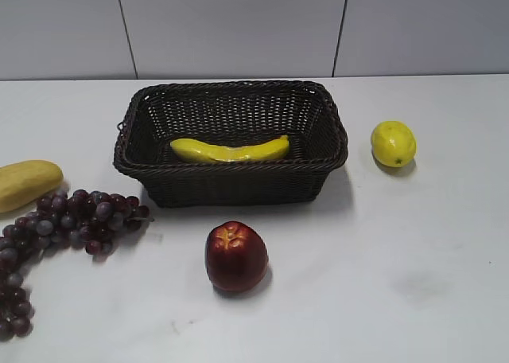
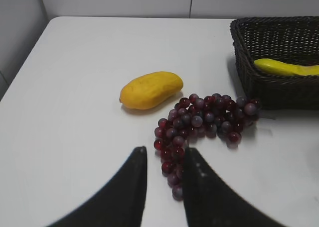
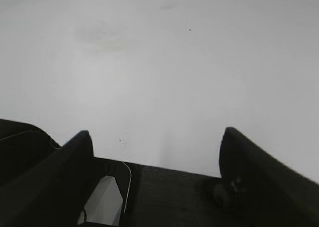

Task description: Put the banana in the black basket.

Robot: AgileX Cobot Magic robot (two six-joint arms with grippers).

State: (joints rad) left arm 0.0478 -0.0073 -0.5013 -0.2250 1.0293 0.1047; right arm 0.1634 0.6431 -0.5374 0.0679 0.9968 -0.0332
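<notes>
The banana (image 1: 231, 150), long, glossy and bright yellow, lies on the floor of the black basket (image 1: 238, 186), a big dark woven basket at the table's middle back. Both also show at the right edge of the left wrist view, banana (image 2: 286, 66) inside basket (image 2: 279, 90). My left gripper (image 2: 164, 155) is empty, its jaws a narrow gap apart, well above the tail of a grape bunch. My right gripper (image 3: 157, 137) is wide open and empty over bare white table. Neither gripper shows in the exterior view.
A bunch of dark red grapes (image 1: 67, 220) and a stubby dull-yellow fruit (image 1: 24, 184) lie left of the basket. A red apple (image 1: 236, 256) sits in front of it and a lemon (image 1: 393, 143) to its right. A grey wall runs behind.
</notes>
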